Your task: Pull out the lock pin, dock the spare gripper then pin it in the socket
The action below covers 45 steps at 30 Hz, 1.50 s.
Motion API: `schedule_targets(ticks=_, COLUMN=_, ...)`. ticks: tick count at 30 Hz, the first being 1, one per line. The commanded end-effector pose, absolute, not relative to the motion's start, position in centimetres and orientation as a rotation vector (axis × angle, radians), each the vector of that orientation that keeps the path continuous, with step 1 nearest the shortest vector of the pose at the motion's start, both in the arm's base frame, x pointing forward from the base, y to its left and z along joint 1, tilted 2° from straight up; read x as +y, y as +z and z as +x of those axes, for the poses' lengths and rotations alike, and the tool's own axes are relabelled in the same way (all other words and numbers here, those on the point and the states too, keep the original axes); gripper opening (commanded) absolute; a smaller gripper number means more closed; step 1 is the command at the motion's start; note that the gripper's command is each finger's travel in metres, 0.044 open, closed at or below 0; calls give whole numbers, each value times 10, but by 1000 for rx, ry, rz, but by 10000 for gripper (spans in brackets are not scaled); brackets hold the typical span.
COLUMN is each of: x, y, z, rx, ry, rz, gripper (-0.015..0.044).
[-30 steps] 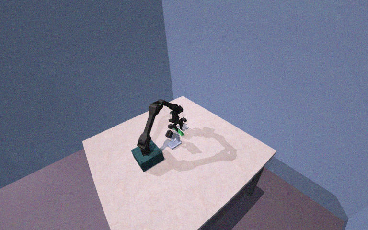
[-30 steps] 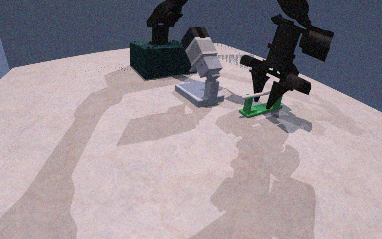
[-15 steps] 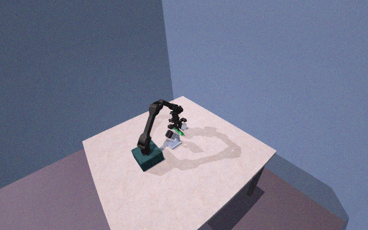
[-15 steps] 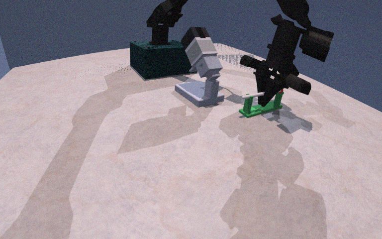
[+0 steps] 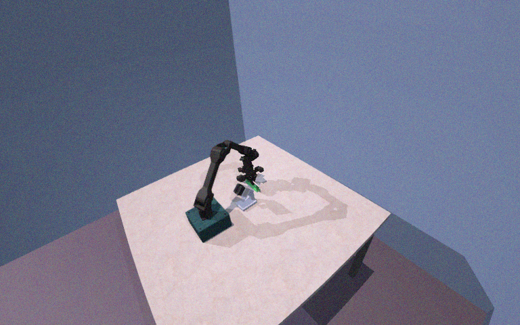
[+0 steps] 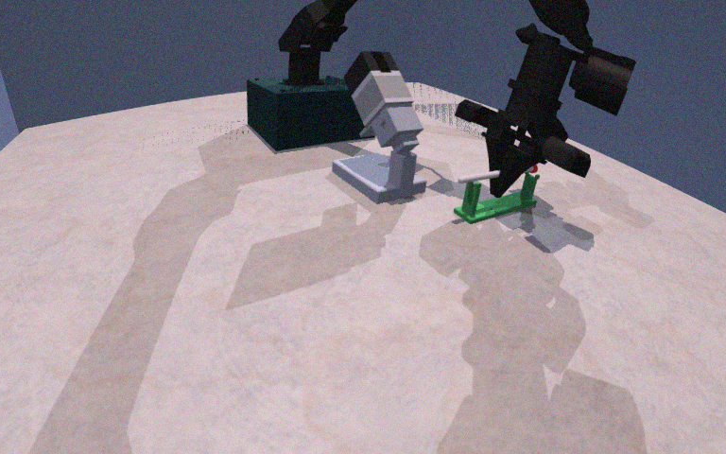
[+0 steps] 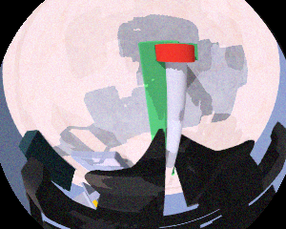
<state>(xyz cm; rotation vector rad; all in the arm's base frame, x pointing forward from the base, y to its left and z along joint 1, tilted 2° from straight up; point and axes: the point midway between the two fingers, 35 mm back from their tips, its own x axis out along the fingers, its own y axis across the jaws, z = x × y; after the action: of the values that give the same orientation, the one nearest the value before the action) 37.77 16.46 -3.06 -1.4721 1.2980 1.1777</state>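
Observation:
The lock pin, a white rod (image 6: 476,176) (image 7: 175,100) with a red head (image 6: 534,167) (image 7: 174,52), lies along the top of a green two-post stand (image 6: 496,207) (image 7: 153,91) (image 5: 256,187). My gripper (image 6: 496,186) (image 7: 172,137) is shut on the pin between the two posts, with its fingertips just above the stand's base. The mount (image 6: 356,170) (image 5: 246,204) stands left of the stand in the exterior view. The spare gripper (image 6: 379,88) (image 5: 239,189), a grey block with a dark end, sits tilted on the mount's socket. Its spigot is hidden. No pin shows through the socket.
The arm's teal base (image 6: 310,114) (image 5: 210,226) (image 7: 49,159) stands behind the mount in the exterior view. The pale table (image 5: 230,277) (image 6: 327,365) carries the arm's shadows. The mount and spare gripper stand close beside my gripper.

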Motion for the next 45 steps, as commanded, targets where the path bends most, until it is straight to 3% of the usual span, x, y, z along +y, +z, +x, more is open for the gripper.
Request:
schedule_targets(ticks=1, x=165, y=-10, z=381, rx=1287, ry=1165, rz=-1470, gripper=0)
schedule_targets(ticks=11, x=163, y=31, z=379, rx=1287, ry=1164, rz=-1471, gripper=0)
schedule_targets(ticks=26, x=164, y=24, z=379, rx=1276, ry=1175, rz=-1479, gripper=8)
schedule_targets(ticks=45, x=166, y=41, z=326, rx=1260, ry=1196, rz=-1500, gripper=0)
